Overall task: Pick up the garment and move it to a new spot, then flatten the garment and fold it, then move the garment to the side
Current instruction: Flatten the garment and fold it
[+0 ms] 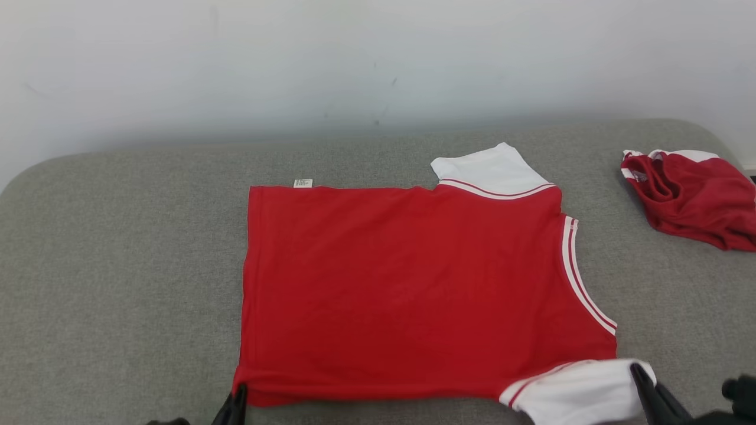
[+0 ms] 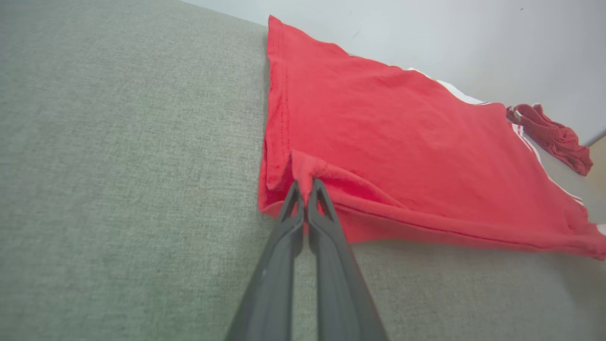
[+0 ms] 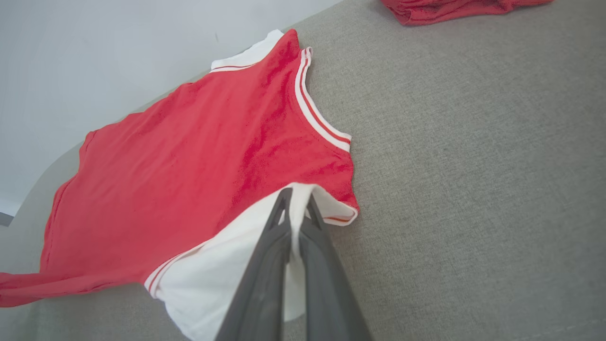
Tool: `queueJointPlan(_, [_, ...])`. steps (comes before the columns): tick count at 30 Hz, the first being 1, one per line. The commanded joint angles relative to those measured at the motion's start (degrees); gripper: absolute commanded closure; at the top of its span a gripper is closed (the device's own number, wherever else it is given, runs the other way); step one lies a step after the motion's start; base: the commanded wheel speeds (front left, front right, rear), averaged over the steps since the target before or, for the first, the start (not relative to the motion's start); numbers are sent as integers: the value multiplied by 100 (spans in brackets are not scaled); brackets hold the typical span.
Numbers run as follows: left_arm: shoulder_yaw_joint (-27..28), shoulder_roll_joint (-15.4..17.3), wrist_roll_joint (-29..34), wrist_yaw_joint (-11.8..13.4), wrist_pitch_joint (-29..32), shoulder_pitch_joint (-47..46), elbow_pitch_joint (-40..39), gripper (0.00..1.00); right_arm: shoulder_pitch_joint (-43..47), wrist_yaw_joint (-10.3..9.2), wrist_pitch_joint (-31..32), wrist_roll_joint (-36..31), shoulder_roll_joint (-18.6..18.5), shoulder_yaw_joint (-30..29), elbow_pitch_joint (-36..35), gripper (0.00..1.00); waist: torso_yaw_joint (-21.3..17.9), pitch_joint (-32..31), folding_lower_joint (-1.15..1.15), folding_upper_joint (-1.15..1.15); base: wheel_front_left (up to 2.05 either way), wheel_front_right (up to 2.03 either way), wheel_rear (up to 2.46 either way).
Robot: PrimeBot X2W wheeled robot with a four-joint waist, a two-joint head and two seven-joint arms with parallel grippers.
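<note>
The garment (image 1: 407, 283) is a red shirt with white sleeves and striped trim, spread flat on the grey surface, neck toward the right. My left gripper (image 1: 239, 396) is shut on its near left hem corner, which the left wrist view shows bunched up between the gripper (image 2: 305, 185) tips on the garment (image 2: 402, 142). My right gripper (image 1: 641, 375) is shut on the near white sleeve (image 1: 582, 392); in the right wrist view the gripper (image 3: 298, 196) pinches that sleeve (image 3: 222, 274) at its edge.
A second red and white garment (image 1: 694, 195) lies crumpled at the far right of the grey padded surface (image 1: 118, 265). A pale wall (image 1: 354, 59) rises behind. Bare grey surface lies left of the shirt.
</note>
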Motion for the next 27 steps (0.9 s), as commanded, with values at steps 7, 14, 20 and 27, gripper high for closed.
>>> queueJointPlan(7, [-140, 94, 153, -75, 45, -603, 164, 100, -1087, -16, 215, 94, -264, 229, 493, 100, 65, 128, 0, 0, 0, 0, 0])
queueJointPlan(14, [-248, 129, 218, -137, 139, -1282, 441, 100, -2387, -16, 136, 167, -329, 360, 1615, 100, 126, 360, 0, 0, 0, 0, 0])
queueJointPlan(20, [-418, 132, 269, -203, 147, -1860, 866, 100, -3533, -16, -178, 89, -352, 642, 2892, 100, 171, 604, 0, 0, 0, 0, 0])
queueJointPlan(27, [-539, 91, 253, -225, 62, -2123, 1223, 0, -4078, -16, -848, 52, -438, 895, 3798, 0, 216, 605, 0, 0, 0, 0, 0])
